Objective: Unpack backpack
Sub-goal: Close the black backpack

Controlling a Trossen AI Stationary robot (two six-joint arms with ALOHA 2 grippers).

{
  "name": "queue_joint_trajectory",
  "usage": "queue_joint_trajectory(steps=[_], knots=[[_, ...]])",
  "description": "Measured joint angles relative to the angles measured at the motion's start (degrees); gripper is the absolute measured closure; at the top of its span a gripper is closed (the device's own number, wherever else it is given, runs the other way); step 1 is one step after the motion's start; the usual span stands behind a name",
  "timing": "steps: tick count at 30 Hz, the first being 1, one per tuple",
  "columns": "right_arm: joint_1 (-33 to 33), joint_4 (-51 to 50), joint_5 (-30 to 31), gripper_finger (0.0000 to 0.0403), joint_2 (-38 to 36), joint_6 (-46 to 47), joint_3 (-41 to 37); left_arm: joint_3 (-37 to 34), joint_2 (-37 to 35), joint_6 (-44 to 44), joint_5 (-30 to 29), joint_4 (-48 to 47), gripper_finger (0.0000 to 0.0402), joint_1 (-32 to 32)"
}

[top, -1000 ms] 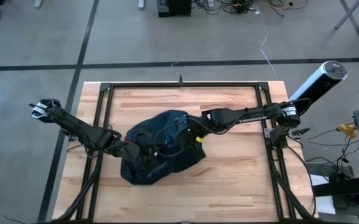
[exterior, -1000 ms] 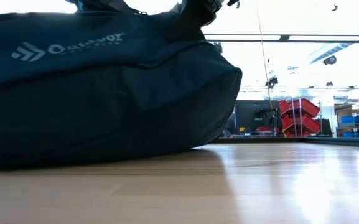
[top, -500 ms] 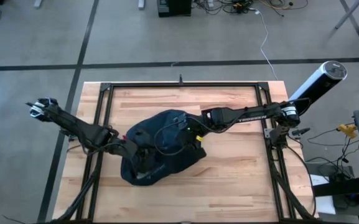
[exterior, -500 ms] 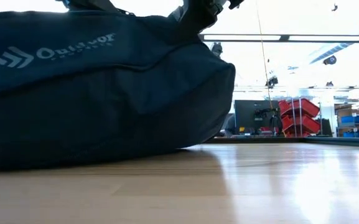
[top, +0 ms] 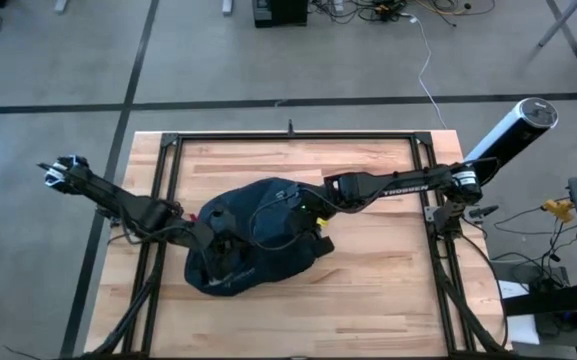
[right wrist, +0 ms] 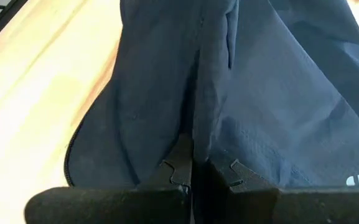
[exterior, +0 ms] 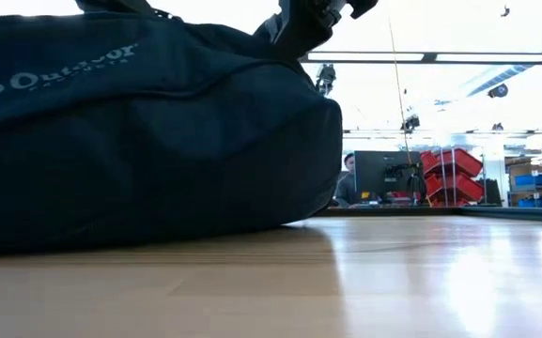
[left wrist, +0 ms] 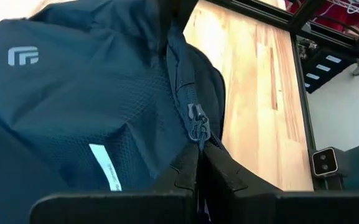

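At centre-left of the high view, the backpack lies on the table, a rounded navy heap. From the left of the frame the left gripper meets its left side; the wrist view shows its fingers pinched together on the zipper pull. From the right, the right gripper presses onto the bag's upper right part, its fingers closed on a fold of fabric. In the low view the bag fills the left half.

Both pincers pinched closed — left pincer, right pincer.
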Motion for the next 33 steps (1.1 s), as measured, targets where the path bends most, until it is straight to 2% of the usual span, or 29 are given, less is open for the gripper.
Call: queue_joint_trajectory(steps=[8,11,14,19,24,29,33], knots=[[0.3,4.7,-1.6,0.0402,0.0,3.3,-0.7,0.0,1.0,1.8,0.3,2.5,0.0401,0.0],[0.7,7.8,-2.3,0.0386,0.0,4.8,-0.7,0.0,2.8,2.9,1.4,5.1,0.0401,0.0],[0.8,8.8,-3.6,0.0345,0.0,7.7,-0.7,0.0,3.9,3.0,1.5,5.7,0.0401,0.0],[1.1,10.3,-9.5,0.0248,0.3,12.0,-0.7,0.0,4.6,3.5,1.3,6.1,0.0401,0.1],[2.1,13.0,-10.5,0.0167,0.3,12.7,-0.7,0.0,4.3,5.5,1.2,7.6,0.0401,0.4],[4.6,19.6,-2.3,0.0137,1.3,11.4,-0.5,0.0,4.2,7.4,1.1,9.0,0.0401,1.1],[6.8,21.0,3.6,0.0170,2.7,9.3,-0.5,0.0,4.2,7.7,1.1,8.9,0.0401,1.5]])
